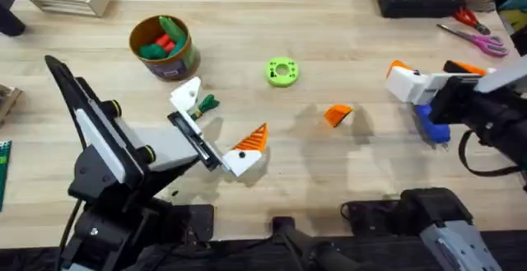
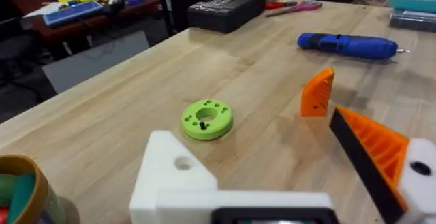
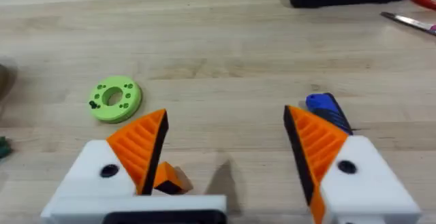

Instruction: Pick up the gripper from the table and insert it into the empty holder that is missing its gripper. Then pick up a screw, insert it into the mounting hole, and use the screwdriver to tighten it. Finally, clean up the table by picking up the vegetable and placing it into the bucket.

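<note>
- Overhead view puts the gripper (image 1: 337,114), the loose orange finger, alone on bare wood near the table's middle, between the lime-green ring (image 1: 282,72) and the right gripper (image 1: 412,80)
- It has not been picked up, so by my reading the step in hand is the first grasp
- The right gripper (image 3: 225,149) hangs above the table with its two orange fingers spread wide and nothing between them; in its wrist view the loose finger (image 3: 170,179) shows low down beside one of its own pads
- The left gripper (image 1: 221,135) carries one orange finger and one bare white mount, the holder (image 1: 186,95), so whether it is released or clenched cannot be told
- The holder (image 2: 178,173) shows a round mounting hole on its face
- To grasp well, I would centre the right jaws over the wedge, turn them to meet its flatter sides, and close low near its base so it cannot squirt out
- The screwdriver (image 1: 431,123) lies just beside the right arm, near enough to be knocked
- The vegetable (image 1: 207,104) lies just beside the holder, and the bucket (image 1: 162,47) stands farther back, toward the left, already holding toy pieces
</note>
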